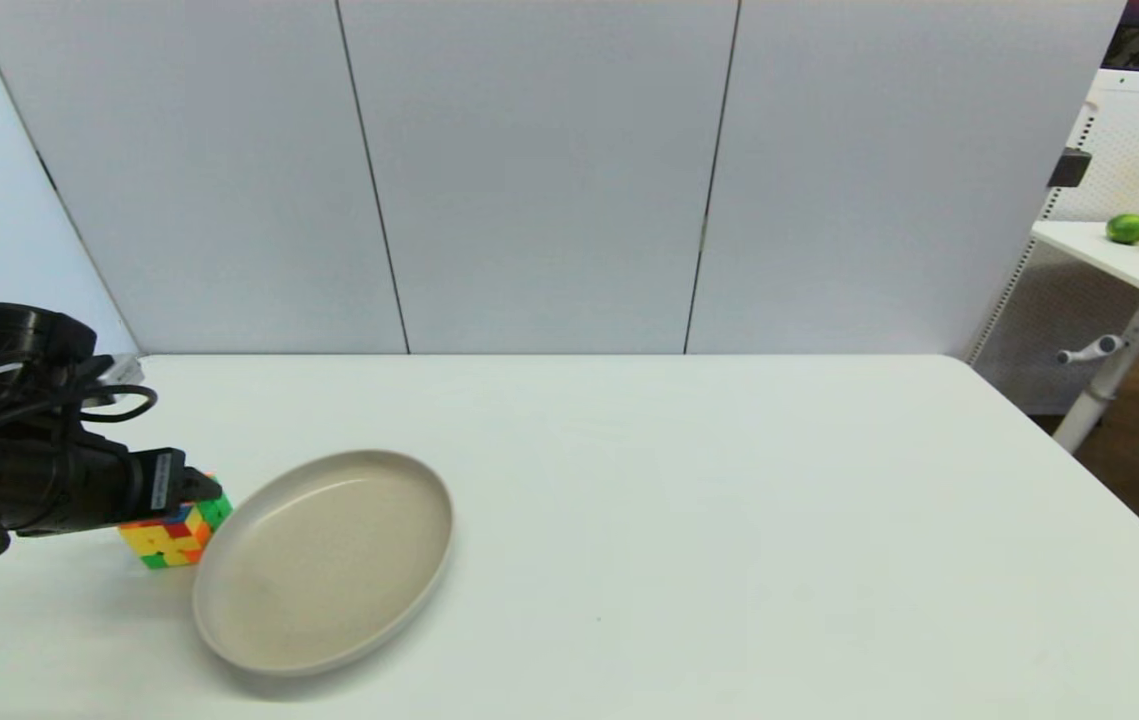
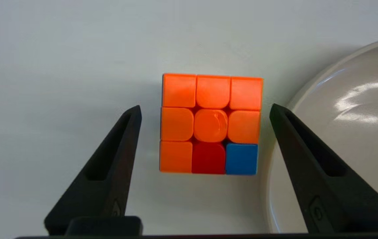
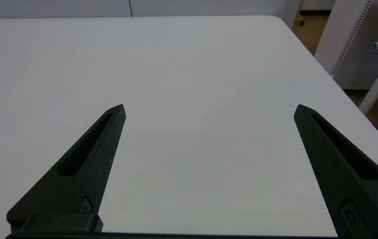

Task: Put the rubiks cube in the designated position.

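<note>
Black left gripper (image 1: 199, 492) reaches in from the table's left side in the head view, its fingertips directly over the small multicoloured plastic rubiks cube (image 1: 174, 535), which sits on the white table (image 1: 689, 520). Arm and gripper hide the cube's top and far side, and the fingers' spread cannot be judged from here. Just past the cube, on the side away from the arm, lies a round beige plate (image 1: 324, 558), very close to the cube.

From the left wrist view, the left gripper (image 2: 205, 106) stands wide apart, the cube (image 2: 210, 124) between its two fingers with a gap on each side. Its mostly orange face looks up. One finger (image 2: 311, 159) overlaps the plate's rim (image 2: 311, 86); the plate is cut off.

From the right wrist view, the right gripper (image 3: 208, 106) is spread wide over bare tabletop (image 3: 189, 66).
</note>
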`<state>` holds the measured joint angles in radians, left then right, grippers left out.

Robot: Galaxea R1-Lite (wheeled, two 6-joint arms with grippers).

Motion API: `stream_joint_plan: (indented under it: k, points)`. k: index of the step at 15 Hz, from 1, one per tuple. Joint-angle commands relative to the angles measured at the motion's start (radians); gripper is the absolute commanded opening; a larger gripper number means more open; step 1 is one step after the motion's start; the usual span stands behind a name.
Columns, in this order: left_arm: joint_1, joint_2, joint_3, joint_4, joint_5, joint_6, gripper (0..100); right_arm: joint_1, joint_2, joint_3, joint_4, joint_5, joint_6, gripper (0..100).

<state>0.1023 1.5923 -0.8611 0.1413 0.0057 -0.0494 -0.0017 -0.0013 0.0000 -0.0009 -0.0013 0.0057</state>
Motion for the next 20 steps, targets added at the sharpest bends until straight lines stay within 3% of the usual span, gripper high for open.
stream_joint_plan:
  k: [1, 4, 9, 12, 14, 16, 18, 19, 20]
  points:
    - [-0.006, -0.198, -0.009, 0.006, -0.038, 0.009, 100, 0.0, 0.001, 0.0, -0.001, 0.001, 0.0, 100]
    - [-0.015, -0.434, 0.043, 0.006, -0.151, 0.025, 100, 0.0, 0.001, 0.0, -0.001, 0.001, 0.0, 100]
    - [-0.061, -0.905, 0.39, -0.2, -0.153, 0.2, 100, 0.002, 0.001, 0.0, -0.001, 0.001, 0.0, 100]
    - [-0.108, -1.247, 0.629, -0.198, -0.151, 0.25, 100, 0.0, 0.001, 0.0, -0.001, 0.0, 0.0, 100]
    - [-0.131, -1.367, 0.656, -0.114, -0.153, 0.241, 100, 0.0, 0.001, 0.0, -0.001, 0.0, 0.0, 100]
    - [-0.127, -1.381, 0.721, -0.158, -0.153, 0.218, 100, 0.0, 0.001, 0.0, -0.001, 0.0, 0.0, 100]
    - [-0.107, -1.559, 0.846, -0.186, -0.127, 0.183, 100, 0.0, 0.001, 0.0, -0.002, 0.001, 0.0, 100]
    - [-0.107, -1.592, 0.86, -0.129, -0.018, 0.177, 100, 0.0, 0.001, 0.0, -0.002, 0.0, 0.0, 100]
    - [-0.107, -1.591, 0.861, -0.132, -0.016, 0.167, 100, 0.0, 0.001, 0.0, -0.001, 0.001, 0.0, 100]
